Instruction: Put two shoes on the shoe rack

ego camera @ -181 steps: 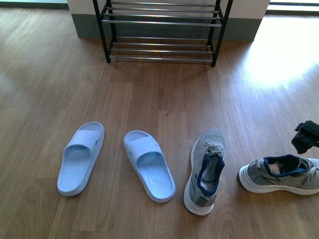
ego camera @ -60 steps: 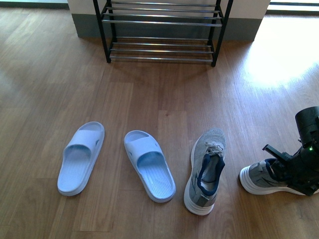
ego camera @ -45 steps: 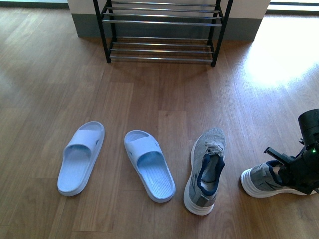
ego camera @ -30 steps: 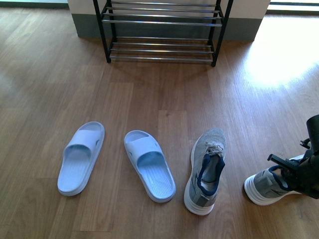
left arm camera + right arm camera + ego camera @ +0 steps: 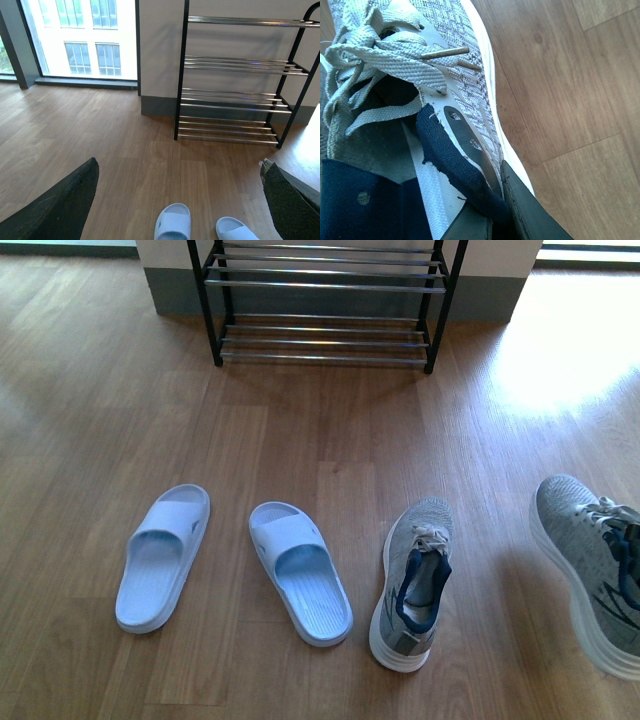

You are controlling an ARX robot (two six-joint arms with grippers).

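One grey sneaker (image 5: pixel 413 580) lies on the wood floor right of centre, toe toward the shoe rack (image 5: pixel 325 300) at the far wall. The other grey sneaker (image 5: pixel 592 565) hangs lifted at the right edge, toe pointing away. My right gripper (image 5: pixel 492 212) is shut on its navy collar and side wall (image 5: pixel 465 125), one finger inside the shoe and one outside; the gripper itself is out of the front view. My left gripper (image 5: pixel 177 200) is open, high above the floor, its dark fingers (image 5: pixel 60 205) wide apart, facing the rack (image 5: pixel 235 100).
A pair of light blue slides (image 5: pixel 160 555) (image 5: pixel 300 570) lies left of the floor sneaker. They also show below the left gripper (image 5: pixel 173 225). A window (image 5: pixel 85 37) stands left of the rack. Sunlight glares on the floor (image 5: pixel 560 350) at the far right.
My right gripper closed on the right-hand sneaker's collar, lifted it off the floor and turned it from lying sideways to toe-forward. The arm has left the front view.
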